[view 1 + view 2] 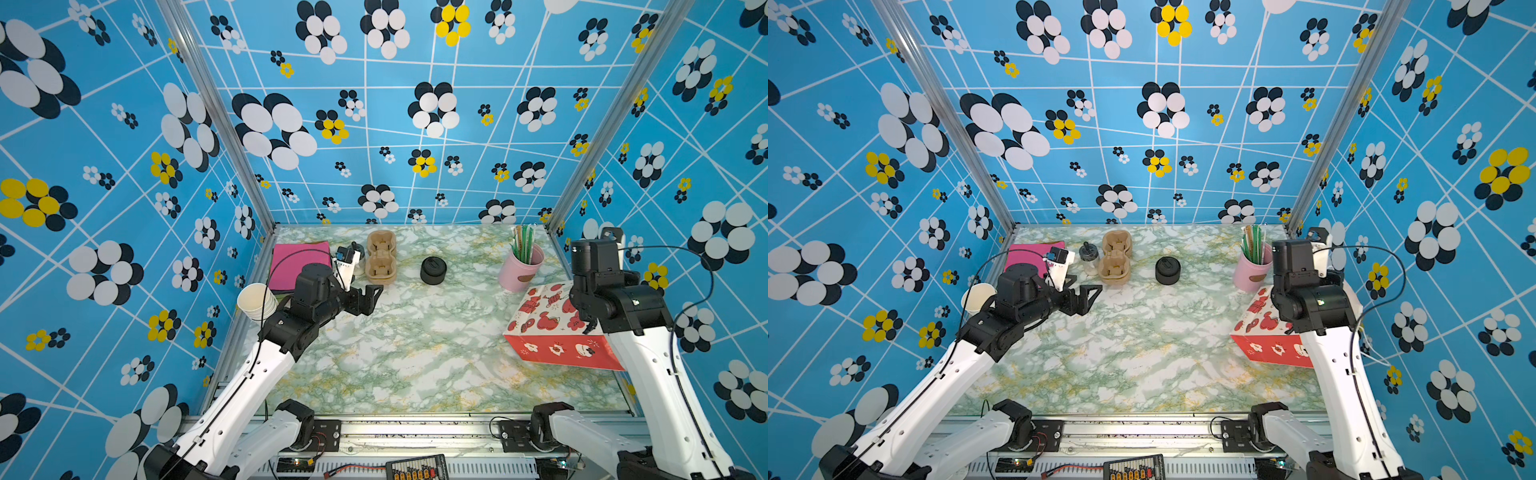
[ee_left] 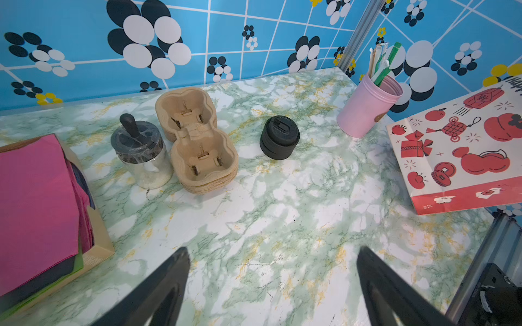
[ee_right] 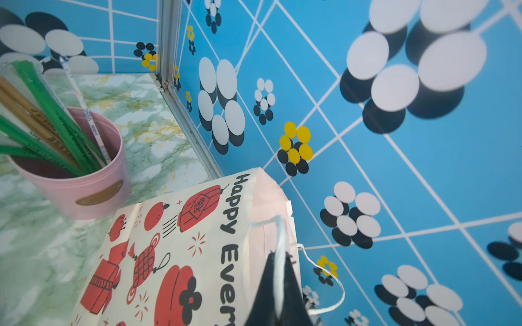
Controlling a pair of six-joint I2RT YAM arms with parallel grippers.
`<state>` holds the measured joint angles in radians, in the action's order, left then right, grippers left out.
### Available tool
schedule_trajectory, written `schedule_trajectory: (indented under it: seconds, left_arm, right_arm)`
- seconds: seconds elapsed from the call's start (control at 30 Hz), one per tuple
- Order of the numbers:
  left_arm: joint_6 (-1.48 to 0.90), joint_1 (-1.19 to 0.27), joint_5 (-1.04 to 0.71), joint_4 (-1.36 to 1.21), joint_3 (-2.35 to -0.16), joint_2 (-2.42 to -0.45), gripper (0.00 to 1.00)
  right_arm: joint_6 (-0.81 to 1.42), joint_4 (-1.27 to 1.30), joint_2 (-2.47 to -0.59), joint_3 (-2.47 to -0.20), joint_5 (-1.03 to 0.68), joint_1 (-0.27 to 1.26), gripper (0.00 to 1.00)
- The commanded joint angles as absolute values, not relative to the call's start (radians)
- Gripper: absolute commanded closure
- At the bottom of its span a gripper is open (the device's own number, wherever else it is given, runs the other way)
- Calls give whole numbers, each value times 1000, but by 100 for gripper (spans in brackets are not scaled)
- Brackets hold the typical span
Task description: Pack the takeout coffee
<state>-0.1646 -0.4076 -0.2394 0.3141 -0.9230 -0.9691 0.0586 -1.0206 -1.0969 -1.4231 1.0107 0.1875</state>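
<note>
The takeout coffee is out of view in every frame. A red and white paper bag (image 1: pixel 552 328) (image 1: pixel 1266 328) (image 2: pixel 457 152) lies tilted at the table's right edge, its printed face up. In the right wrist view my right gripper (image 3: pixel 278 254) is shut on the bag's white handle strip (image 3: pixel 279 237), right at the bag's (image 3: pixel 175 248) mouth. In both top views that arm's wrist covers the gripper. My left gripper (image 1: pixel 372 297) (image 1: pixel 1090 293) (image 2: pixel 271 251) hangs open above bare table at the left, with nothing between its fingers.
Along the back stand a box of pink napkins (image 1: pixel 299 264), a glass jar with a black lid (image 2: pixel 141 155), stacked pulp cup carriers (image 1: pixel 380 257), a squat stack of black lids (image 1: pixel 433 270) and a pink tin of straws (image 1: pixel 521 266). Lidless white cups (image 1: pixel 256 301) sit at the left edge.
</note>
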Motion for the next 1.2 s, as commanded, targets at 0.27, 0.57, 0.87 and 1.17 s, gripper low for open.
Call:
schedule_trajectory:
  seconds: [0.27, 0.57, 0.87, 1.17]
  left_arm:
    - [-157, -414, -223, 310, -887, -937, 6]
    - [-140, -415, -206, 330, -877, -911, 5]
    - [-152, -415, -209, 330, -882, -904, 5]
    - [-161, -414, -201, 340, -881, -886, 5]
  right_arm:
    - [-147, -978, -1353, -1497, 1240, 467, 100]
    - [117, -1223, -1442, -1531, 1222, 513, 95]
    - [144, -1237, -1346, -1510, 1142, 514, 78]
    - [134, -1221, -1308, -1542, 889, 514, 49]
